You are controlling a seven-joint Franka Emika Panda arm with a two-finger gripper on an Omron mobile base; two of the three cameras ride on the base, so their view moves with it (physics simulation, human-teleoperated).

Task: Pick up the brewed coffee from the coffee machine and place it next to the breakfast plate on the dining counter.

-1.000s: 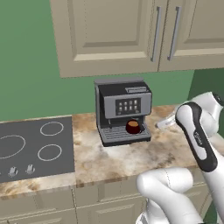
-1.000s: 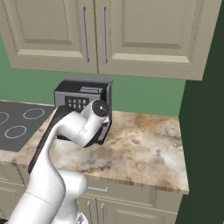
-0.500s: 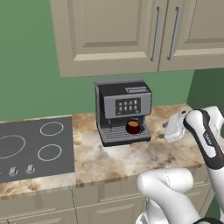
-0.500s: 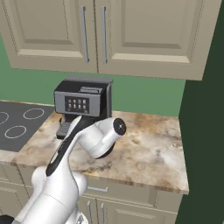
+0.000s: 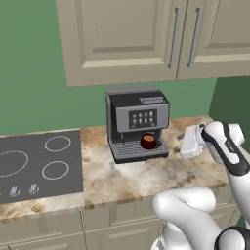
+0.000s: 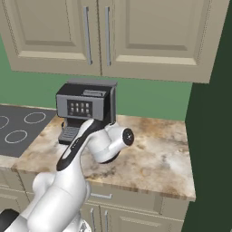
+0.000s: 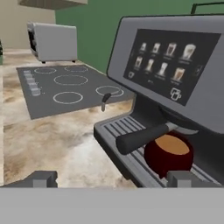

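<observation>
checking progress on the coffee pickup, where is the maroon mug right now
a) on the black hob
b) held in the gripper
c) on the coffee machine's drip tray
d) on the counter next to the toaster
c: the maroon mug sits on the ribbed drip tray of the coffee machine, under its spout, with the open gripper short of it and holding nothing.
</observation>
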